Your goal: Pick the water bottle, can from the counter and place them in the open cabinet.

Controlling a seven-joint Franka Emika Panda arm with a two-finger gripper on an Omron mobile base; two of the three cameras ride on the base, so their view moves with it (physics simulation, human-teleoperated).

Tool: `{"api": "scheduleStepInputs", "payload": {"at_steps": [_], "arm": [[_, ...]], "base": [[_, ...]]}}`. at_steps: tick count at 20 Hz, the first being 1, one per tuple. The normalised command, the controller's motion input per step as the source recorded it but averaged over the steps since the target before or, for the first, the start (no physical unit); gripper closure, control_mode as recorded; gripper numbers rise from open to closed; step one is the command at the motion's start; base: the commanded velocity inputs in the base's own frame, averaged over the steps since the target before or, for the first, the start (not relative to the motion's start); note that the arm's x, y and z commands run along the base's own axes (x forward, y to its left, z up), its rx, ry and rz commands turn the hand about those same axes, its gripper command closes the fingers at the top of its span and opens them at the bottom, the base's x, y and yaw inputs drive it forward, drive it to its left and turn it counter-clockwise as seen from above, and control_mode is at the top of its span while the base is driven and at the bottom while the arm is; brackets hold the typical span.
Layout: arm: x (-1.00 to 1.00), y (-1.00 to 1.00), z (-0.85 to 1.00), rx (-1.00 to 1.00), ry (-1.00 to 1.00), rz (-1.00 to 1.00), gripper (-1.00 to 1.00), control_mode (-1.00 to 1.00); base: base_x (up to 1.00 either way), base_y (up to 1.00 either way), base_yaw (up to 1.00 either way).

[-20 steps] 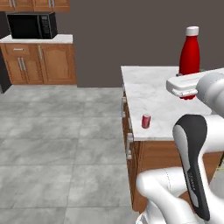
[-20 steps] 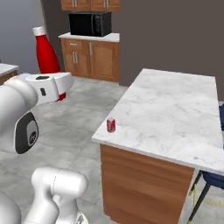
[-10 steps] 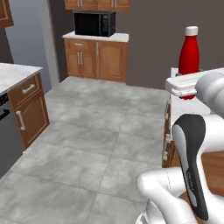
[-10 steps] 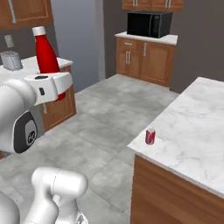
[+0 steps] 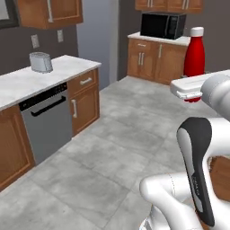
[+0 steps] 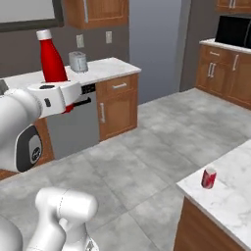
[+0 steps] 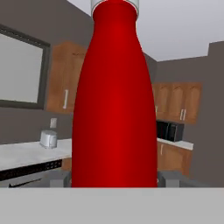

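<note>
The water bottle (image 5: 194,54), tall, glossy red and white-capped, stands upright in my gripper (image 5: 194,95), which is shut on its lower body. In the right base view the water bottle (image 6: 51,60) rises above the white hand, with the gripper (image 6: 67,102) under it. In the hand view the water bottle (image 7: 114,100) stands close up between the fingertips of the gripper (image 7: 114,180). The can (image 6: 209,177), small and red, stands near the corner of the marble counter (image 6: 230,196), far to the right of the gripper. The open cabinet is out of view.
A side counter along the wall carries a toaster (image 5: 41,62) above a dishwasher (image 5: 47,121) and wooden drawers (image 6: 116,105). A microwave (image 5: 162,25) sits on far base cabinets. Wall cabinets (image 6: 98,12) hang above. Wide grey tiled floor (image 5: 112,148) lies between.
The whole picture has swung as the base moved: the island has slid off to the right and the toaster counter has come into view. The bottle stays held in the gripper.
</note>
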Motion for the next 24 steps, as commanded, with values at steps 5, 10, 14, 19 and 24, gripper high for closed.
{"api": "scheduleStepInputs", "payload": {"at_steps": [5,10,14,19,24], "arm": [[0.0,0.0,0.0,0.0,0.0,0.0,1.0,1.0],[0.0,0.0,0.0,0.0,0.0,0.0,1.0,1.0],[0.0,0.0,0.0,0.0,0.0,0.0,1.0,1.0],[0.0,0.0,0.0,0.0,0.0,0.0,1.0,1.0],[0.0,0.0,0.0,0.0,0.0,0.0,1.0,1.0]], "base": [[0.0,0.14,0.48],[0.0,0.23,0.45],[0.0,0.38,0.42],[0.0,0.4,0.41],[0.0,0.37,0.42]]}}
